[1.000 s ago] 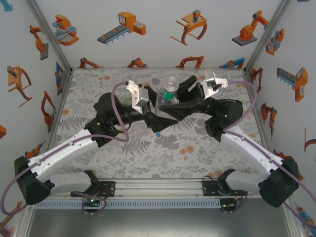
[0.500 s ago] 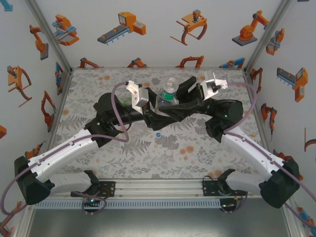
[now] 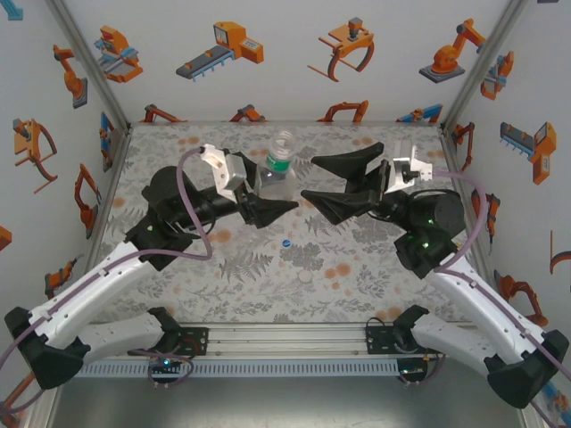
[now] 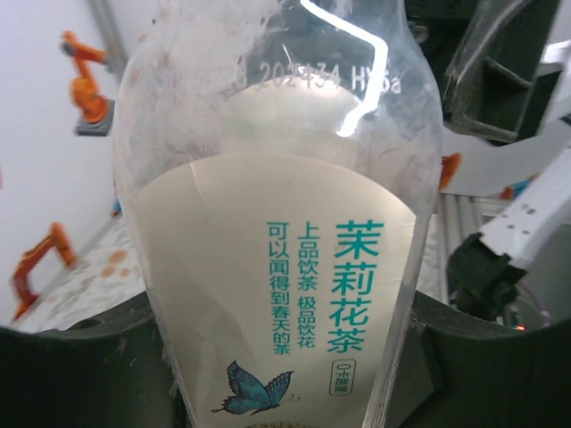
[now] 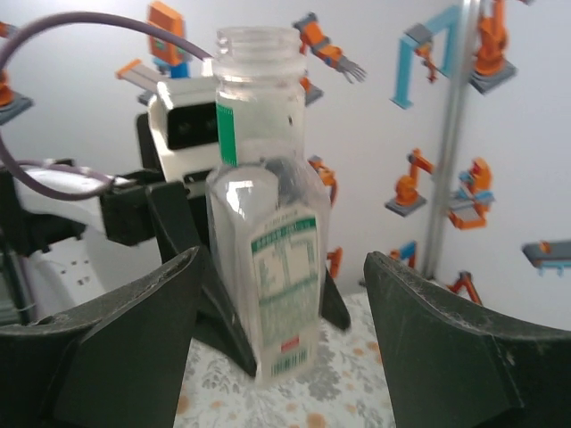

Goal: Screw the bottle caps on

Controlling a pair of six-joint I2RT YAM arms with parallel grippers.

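A clear bottle (image 3: 277,171) with a green-and-white label stands upright, its threaded neck (image 5: 259,43) bare. My left gripper (image 3: 266,198) is shut on its lower body; its dark fingers (image 4: 80,366) flank the label (image 4: 285,294). My right gripper (image 3: 335,183) is open, a little to the right of the bottle and apart from it. From that wrist the bottle (image 5: 268,267) stands beyond the gap of the gripper (image 5: 281,308). The blue cap (image 3: 285,242) lies on the table in front of the bottle. A small pale round thing (image 3: 306,277), seemingly the whitish cap, lies nearer.
The floral table mat (image 3: 357,259) is fenced by white walls with orange robot stickers and metal corner posts (image 3: 89,62). The left arm's white wrist camera (image 5: 183,125) sits just left of the bottle. A rail (image 3: 285,339) runs along the near edge.
My right gripper has opened, let go of the bottle and drawn back to the right. My left gripper has closed and carried the bottle a little left.
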